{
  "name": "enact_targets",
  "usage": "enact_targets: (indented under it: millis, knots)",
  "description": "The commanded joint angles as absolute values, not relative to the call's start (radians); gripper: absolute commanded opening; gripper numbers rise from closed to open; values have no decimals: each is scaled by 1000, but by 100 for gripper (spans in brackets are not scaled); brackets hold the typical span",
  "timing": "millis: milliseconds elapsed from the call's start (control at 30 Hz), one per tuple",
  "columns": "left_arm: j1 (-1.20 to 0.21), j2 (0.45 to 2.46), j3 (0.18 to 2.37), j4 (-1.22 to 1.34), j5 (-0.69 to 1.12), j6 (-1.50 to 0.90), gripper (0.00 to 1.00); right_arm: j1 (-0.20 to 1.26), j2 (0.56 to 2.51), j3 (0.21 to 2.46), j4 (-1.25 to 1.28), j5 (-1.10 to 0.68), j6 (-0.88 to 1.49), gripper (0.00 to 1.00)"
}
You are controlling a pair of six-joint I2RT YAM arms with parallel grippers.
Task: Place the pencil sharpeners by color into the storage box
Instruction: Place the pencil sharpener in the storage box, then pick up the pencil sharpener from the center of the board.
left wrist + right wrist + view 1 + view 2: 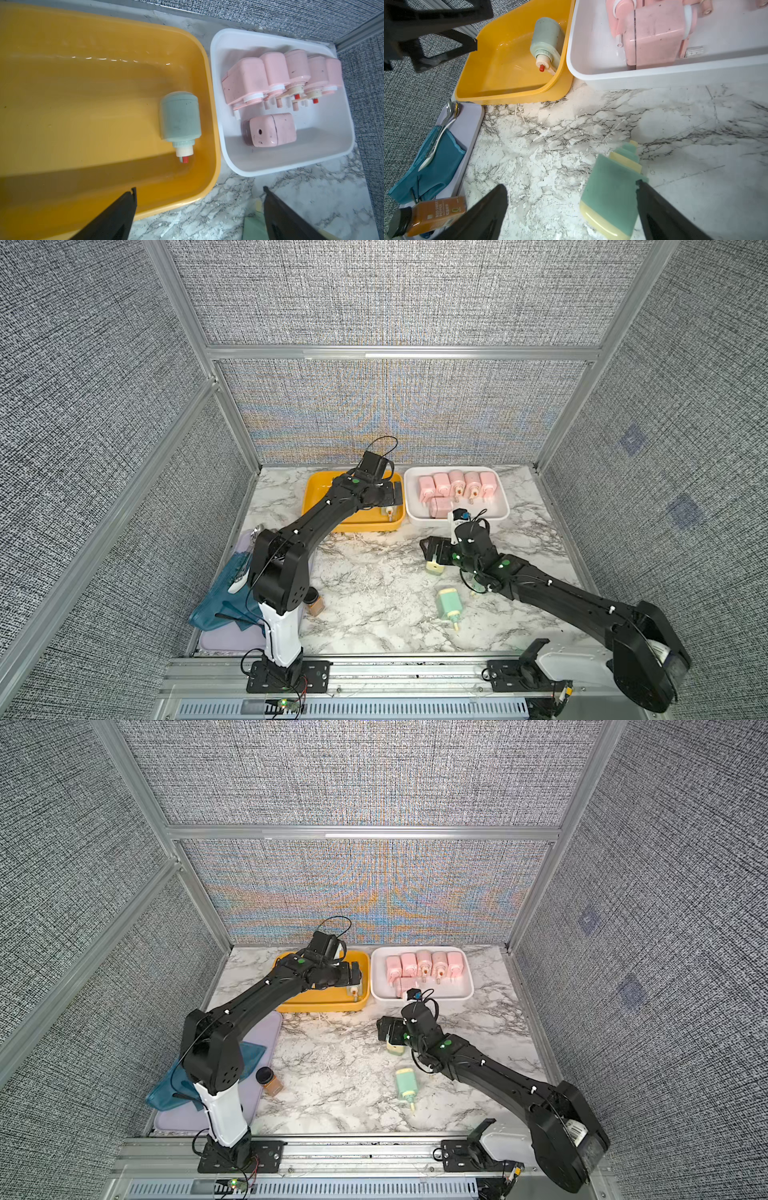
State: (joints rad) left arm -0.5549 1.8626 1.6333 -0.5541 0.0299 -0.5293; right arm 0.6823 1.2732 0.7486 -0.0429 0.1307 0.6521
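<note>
A mint green pencil sharpener (179, 118) lies alone in the yellow storage box (318, 493). My left gripper (199, 188) hovers open and empty over that box's near right corner. Several pink pencil sharpeners (457, 485) fill the white storage box (457, 520) beside it. Over the marble table, my right gripper (570, 184) hovers open above a second green sharpener (612, 187). That sharpener lies on the table, clear of both fingers. A third green sharpener (449, 603) lies loose nearer the front.
A lilac mat (232, 641) at the front left carries a teal cloth (220, 601) and spoons. A small brown spice jar (313, 601) with a black lid stands beside the left arm's base. Grey walls close in the back and both sides.
</note>
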Motion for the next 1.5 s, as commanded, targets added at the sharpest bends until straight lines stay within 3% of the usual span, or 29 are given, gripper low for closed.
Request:
enact_targets:
  millis: [0,467,1000,1467]
  knots:
    - [-556,1800,1551,-471,86,-561,99,708,1292,763,-116,296,717,99]
    - [-565,1550,1232,-365,81,-560,99,741,1416,737,-92,238,741,99]
    - [-566,1570,1233,-403,57,-564,99,735,1434,739,-241,319,695,97]
    - [-565,1582,1253,-428,40,-558,99,723,1394,744,-268,290,538,75]
